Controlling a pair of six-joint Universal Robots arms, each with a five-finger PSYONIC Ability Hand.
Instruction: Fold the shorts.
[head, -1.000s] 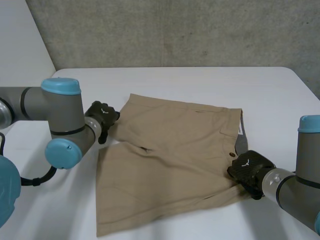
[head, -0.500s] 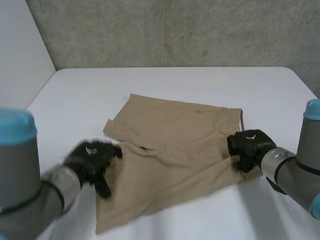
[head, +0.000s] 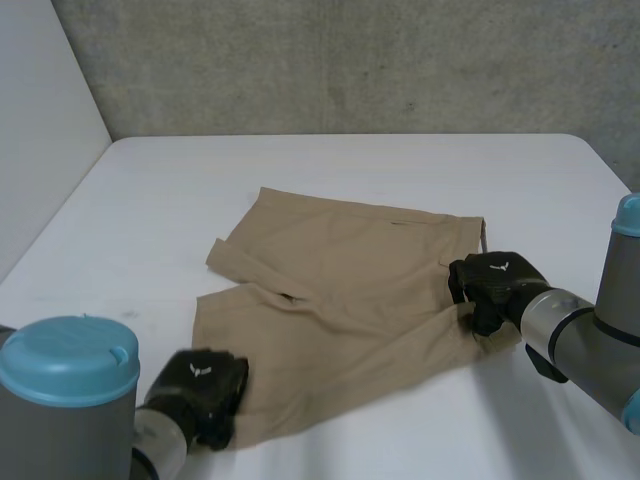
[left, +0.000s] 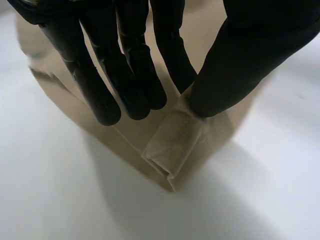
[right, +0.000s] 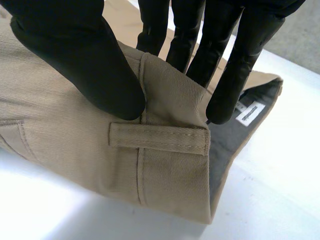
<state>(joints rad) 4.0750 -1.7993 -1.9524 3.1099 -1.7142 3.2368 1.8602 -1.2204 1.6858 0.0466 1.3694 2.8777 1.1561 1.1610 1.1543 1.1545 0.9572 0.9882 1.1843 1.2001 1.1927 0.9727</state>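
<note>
The tan shorts (head: 340, 300) lie spread on the white table (head: 400, 170), waistband toward my right arm. At the near left, my left hand (head: 200, 392) is on the corner of a leg hem. Seen from the left wrist, my left hand (left: 125, 60) pinches that folded hem corner (left: 175, 145) between thumb and fingers. At the waistband end, my right hand (head: 492, 283) holds the cloth raised off the table. From the right wrist, my right hand (right: 75, 55) pinches the waistband (right: 165, 170) just above a belt loop (right: 159, 138), and the grey inner lining with a white label (right: 248, 114) shows.
A grey concrete wall (head: 350, 60) stands behind the table, and a white panel (head: 40, 150) rises at the far left. Bare tabletop lies around the shorts on all sides. The table's right edge (head: 610, 165) is near my right arm.
My left hand has come from the far leg's edge to the near-left hem corner and shut on it. My right hand has lifted the waistband's near end and carried it away from me.
</note>
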